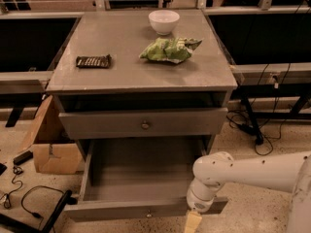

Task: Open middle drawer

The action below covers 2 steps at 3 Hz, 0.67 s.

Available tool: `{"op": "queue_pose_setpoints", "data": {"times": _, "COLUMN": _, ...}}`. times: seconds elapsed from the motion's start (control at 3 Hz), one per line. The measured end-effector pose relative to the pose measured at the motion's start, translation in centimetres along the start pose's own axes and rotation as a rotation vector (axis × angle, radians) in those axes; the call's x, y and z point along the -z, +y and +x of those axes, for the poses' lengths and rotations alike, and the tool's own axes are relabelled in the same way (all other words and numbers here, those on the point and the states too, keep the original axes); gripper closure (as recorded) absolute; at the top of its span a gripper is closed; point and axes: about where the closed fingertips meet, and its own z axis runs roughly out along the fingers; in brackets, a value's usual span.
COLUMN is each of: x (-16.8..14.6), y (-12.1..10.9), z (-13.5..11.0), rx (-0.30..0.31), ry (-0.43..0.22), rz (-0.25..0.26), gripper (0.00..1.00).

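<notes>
The grey cabinet [141, 79] has a drawer with a small brass knob [145, 125] just under its top, standing a little ajar. Below it the middle drawer [141, 178] is pulled far out and its inside is bare. Its flat front [121, 210] with a small knob [148, 211] is near the bottom edge of the view. The lowest drawer is hidden beneath it. My gripper [193, 222], at the end of the white arm [252, 171], hangs just in front of the right end of the open drawer's front, low near the floor.
On the cabinet top are a white bowl [164, 21], a green chip bag [170, 50] and a dark snack bar [93, 61]. A cardboard box [51, 149] and cables [29, 198] lie on the floor at left. Table legs and cables [252, 125] are at right.
</notes>
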Motion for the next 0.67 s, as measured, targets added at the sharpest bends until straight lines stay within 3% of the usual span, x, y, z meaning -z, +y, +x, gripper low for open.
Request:
{"op": "queue_pose_setpoints", "data": {"times": 0.33, "x": -0.72, "y": 1.08, "z": 0.66, "rx": -0.013, "ry": 0.019, "rz": -0.033, "gripper": 0.42}}
{"op": "queue_pose_setpoints", "data": {"times": 0.67, "x": -0.14, "y": 0.36, "z": 0.30, "rx": -0.013, "ry": 0.019, "rz": -0.033, "gripper": 0.73}}
